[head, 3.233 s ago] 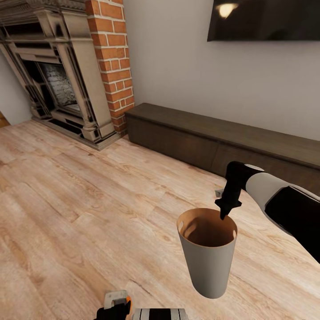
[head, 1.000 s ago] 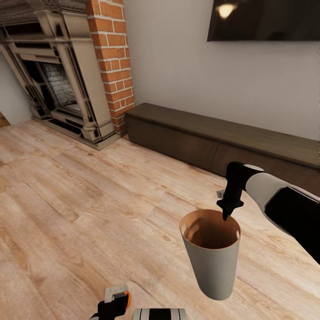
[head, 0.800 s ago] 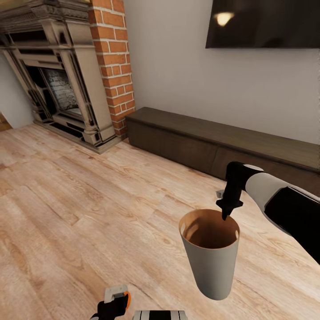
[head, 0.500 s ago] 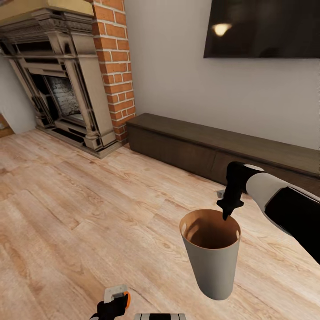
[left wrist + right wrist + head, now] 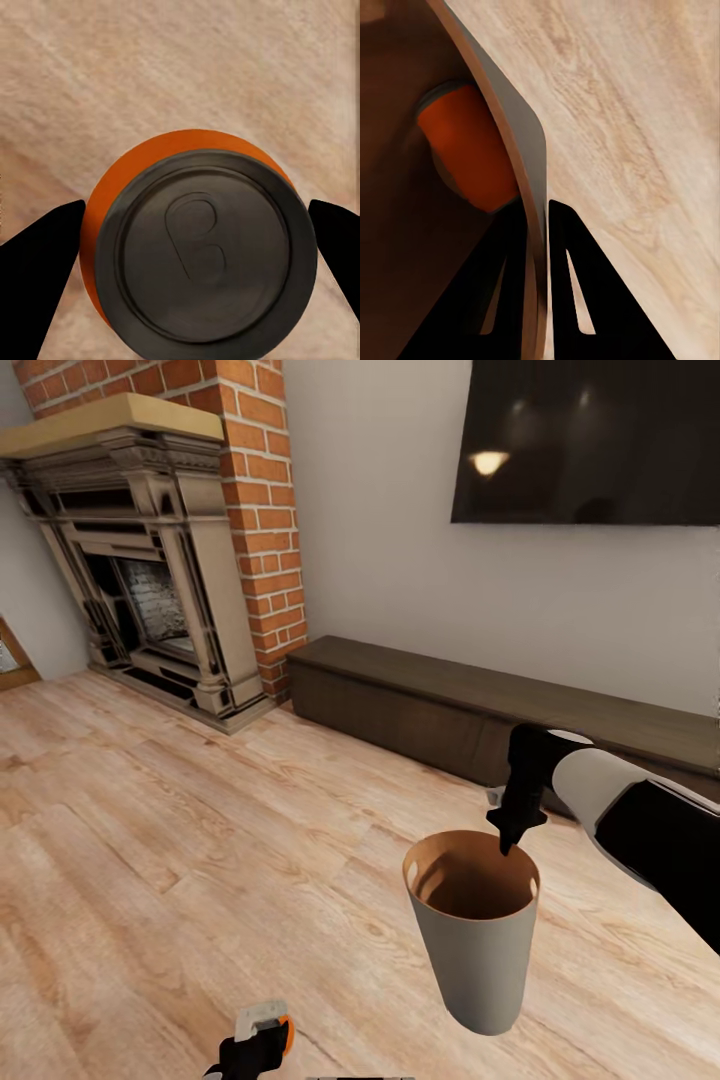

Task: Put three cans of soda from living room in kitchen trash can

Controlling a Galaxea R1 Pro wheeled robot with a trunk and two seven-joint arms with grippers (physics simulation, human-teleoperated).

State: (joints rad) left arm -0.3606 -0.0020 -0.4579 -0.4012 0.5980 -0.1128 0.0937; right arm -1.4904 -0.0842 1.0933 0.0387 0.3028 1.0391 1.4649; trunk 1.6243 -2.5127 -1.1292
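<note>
Since the earlier frames the whole head view has tilted upward: more of the fireplace (image 5: 150,560) mantel and the wall TV (image 5: 590,445) show now, a camera move, while the trash can (image 5: 475,950) and both arms keep their places in the picture.

The right claw (image 5: 510,840) is pinched shut on the bin's rim, one finger inside and one outside the wall, and carries it clear of the wood floor (image 5: 150,840). An orange soda can (image 5: 469,146) lies inside the bin, near the gripped wall. The left claw (image 5: 180,247) is closed on a second orange can (image 5: 199,251), fingers at either side, low beside the base.

Judging by this, the step is carrying the load. Keep the bin upright and level, turn the base gently, and hold both grips firm so nothing spills.
</note>
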